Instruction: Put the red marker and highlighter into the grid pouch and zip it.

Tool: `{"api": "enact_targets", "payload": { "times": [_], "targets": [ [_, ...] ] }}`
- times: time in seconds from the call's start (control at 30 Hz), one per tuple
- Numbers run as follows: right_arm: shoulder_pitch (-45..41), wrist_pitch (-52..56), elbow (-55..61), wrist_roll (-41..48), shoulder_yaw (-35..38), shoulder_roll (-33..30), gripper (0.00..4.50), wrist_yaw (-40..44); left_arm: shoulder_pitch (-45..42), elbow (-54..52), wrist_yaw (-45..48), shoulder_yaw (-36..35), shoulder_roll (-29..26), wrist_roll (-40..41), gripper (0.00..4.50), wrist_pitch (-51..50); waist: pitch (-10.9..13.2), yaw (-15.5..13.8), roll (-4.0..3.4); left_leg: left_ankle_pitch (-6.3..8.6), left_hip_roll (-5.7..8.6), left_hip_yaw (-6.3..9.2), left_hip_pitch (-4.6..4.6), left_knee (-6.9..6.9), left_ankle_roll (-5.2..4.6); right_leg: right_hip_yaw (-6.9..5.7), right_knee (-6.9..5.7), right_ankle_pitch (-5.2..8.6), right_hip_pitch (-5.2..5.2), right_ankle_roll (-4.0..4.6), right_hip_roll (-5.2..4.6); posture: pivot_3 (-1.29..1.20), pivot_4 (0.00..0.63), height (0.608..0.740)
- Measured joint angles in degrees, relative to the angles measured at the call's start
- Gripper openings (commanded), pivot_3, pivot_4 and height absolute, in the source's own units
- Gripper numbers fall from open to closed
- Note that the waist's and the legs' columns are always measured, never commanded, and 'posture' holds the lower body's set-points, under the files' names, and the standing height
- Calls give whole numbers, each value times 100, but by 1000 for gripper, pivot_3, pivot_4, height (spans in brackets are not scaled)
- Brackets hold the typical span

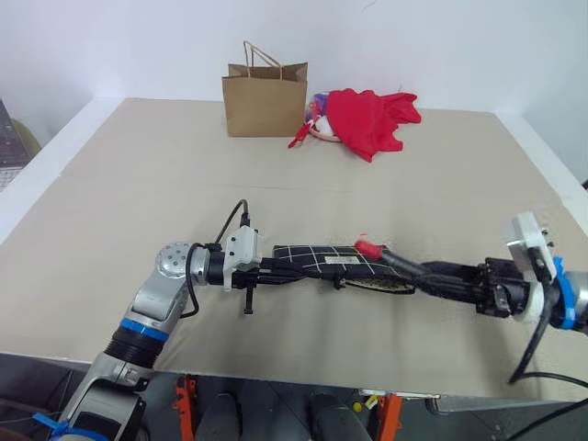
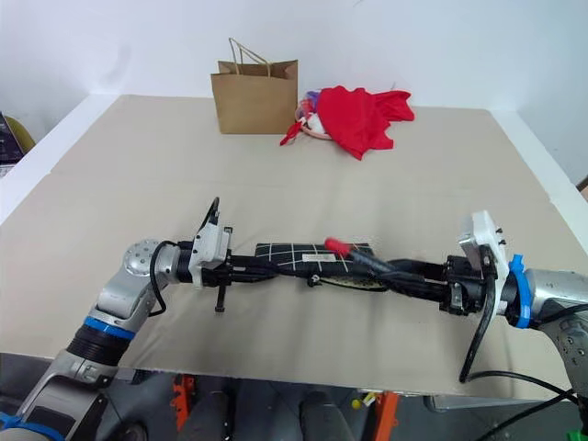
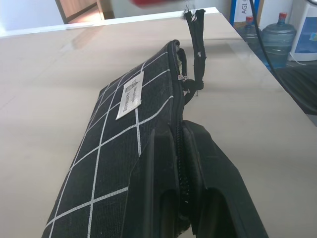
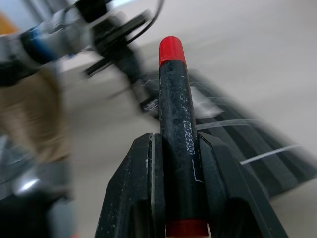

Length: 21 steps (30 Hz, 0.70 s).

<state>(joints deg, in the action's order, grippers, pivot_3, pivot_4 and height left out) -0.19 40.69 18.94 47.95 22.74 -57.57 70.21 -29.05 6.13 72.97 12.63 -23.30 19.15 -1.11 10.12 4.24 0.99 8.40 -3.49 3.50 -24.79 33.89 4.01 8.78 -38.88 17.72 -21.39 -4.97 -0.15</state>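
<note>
1. Two claws meet at desk (image 1: pixel 110 184) centre: left claw (image 3: pixel 184 198) clamped on grid pouch (image 1: pixel 317 257) edge, black fabric, white lines.
2. Right claw (image 4: pixel 176 198) pinches red marker (image 4: pixel 177 124), glossy black barrel, red tip at the pouch's 3 o'clock end.

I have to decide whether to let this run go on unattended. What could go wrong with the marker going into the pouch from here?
1. The black grid-lined fabric pouch is pinched at one end only by the left claw, so its mouth looks narrow; the black marker with red cap may jam at the zipper.
2. The right claw grips the marker mid-barrel; pushing could make it slip.
</note>
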Motion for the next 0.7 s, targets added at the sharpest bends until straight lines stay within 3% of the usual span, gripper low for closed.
{"api": "enact_targets", "payload": {
  "times": [0.23,0.7],
  "targets": [
    [362,-24,-346,-313,-52,-297,677,465,-61,23,4,-2,26,-11,0,15,6,-8,11,-2,8,0,1,9,3,0,0,-3,2,-7,-7,0,150,740],
    [368,122,-462,-475,-309,-300,677,423,-18,-103,-38,24,57,-8,0,-49,7,-5,12,-2,8,0,-1,9,3,1,1,-3,2,-8,-7,0,150,740]
  ]
}}
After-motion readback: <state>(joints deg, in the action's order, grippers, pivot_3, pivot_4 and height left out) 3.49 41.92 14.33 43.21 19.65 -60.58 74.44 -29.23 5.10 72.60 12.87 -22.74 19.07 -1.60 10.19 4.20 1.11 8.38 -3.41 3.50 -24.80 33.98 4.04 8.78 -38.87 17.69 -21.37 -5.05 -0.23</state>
